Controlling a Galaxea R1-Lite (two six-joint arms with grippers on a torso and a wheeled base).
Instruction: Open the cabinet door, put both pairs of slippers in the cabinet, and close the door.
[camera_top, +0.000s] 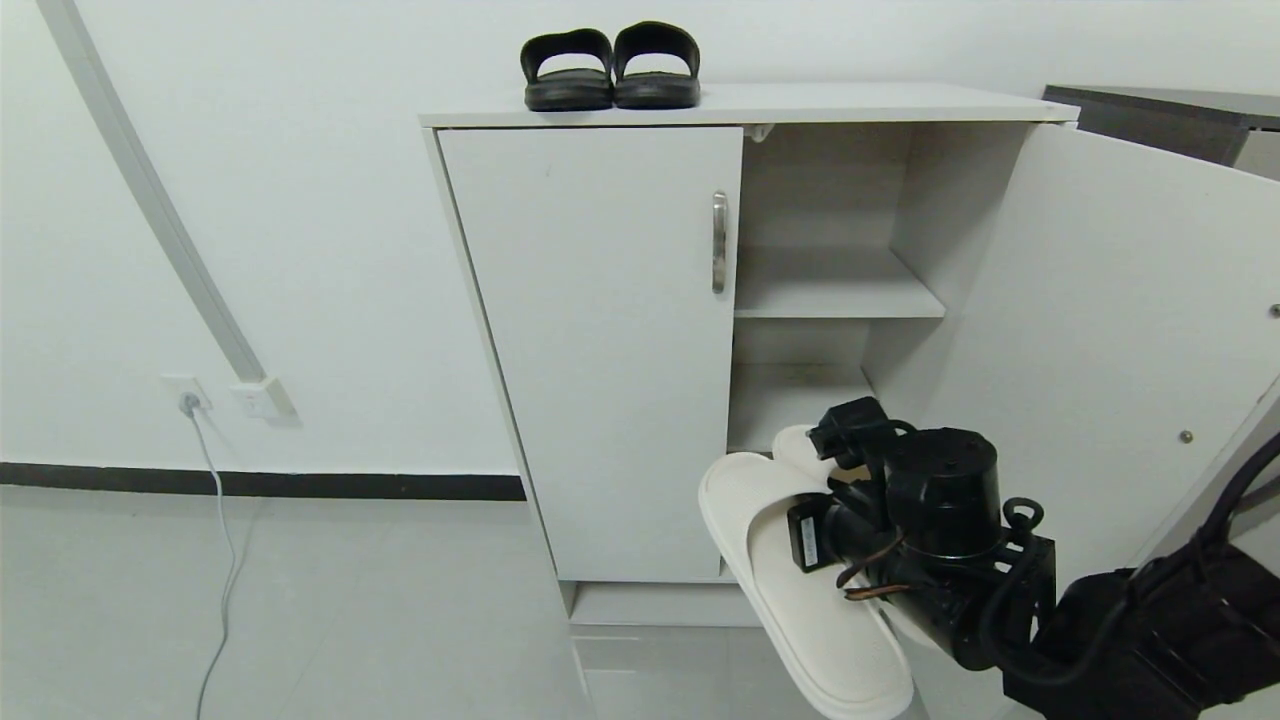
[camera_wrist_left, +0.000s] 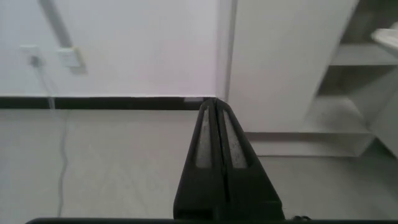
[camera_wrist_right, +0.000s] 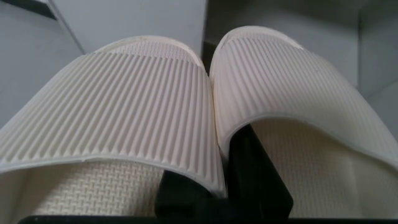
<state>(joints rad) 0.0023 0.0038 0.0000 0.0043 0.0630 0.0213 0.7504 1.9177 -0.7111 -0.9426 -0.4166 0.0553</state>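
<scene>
The right arm (camera_top: 940, 500) is black (looped cables (camera_top: 985, 615)).

Light: bright, even, diffuse; source probably overhead.
Wall (camera_top: 300, 250): uniformly lit, without hot spots.
Cabinet (camera_top: 600, 350) interior: grey shade, deepest beneath the shelf (camera_top: 835, 300).
Floor (camera_top: 350, 600): glossy, carries a pale reflection of the cabinet base.
Shadows: soft, faint beside the conduit (camera_top: 150, 190).
White slippers (camera_wrist_right: 155, 112): ribs lit, dark under the straps.
Edges: head view bows straight lines.
</scene>
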